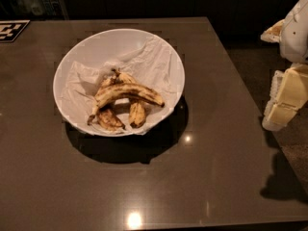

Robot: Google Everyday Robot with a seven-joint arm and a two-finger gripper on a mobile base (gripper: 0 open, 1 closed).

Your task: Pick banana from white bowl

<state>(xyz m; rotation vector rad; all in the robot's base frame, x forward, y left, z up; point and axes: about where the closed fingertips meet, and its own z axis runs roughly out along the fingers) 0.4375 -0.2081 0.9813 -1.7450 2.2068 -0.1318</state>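
Observation:
The white bowl [77, 57] stands on the dark table, left of centre, lined with crumpled white paper. The banana [126, 93], long, curved, yellow with brown speckles and a dark right tip, lies across the bowl's lower half. It rests on top of two shorter, browner bananas [109, 119]. My gripper [285, 100], cream-coloured, hangs at the right edge of the camera view, beyond the table's right edge. It is well apart from the bowl and holds nothing that I can see.
A black-and-white marker tag [10, 30] lies at the table's far left corner. The table's right edge [240, 81] runs diagonally between bowl and gripper. The arm's white upper part [294, 30] is at top right. Dark floor lies right of the table.

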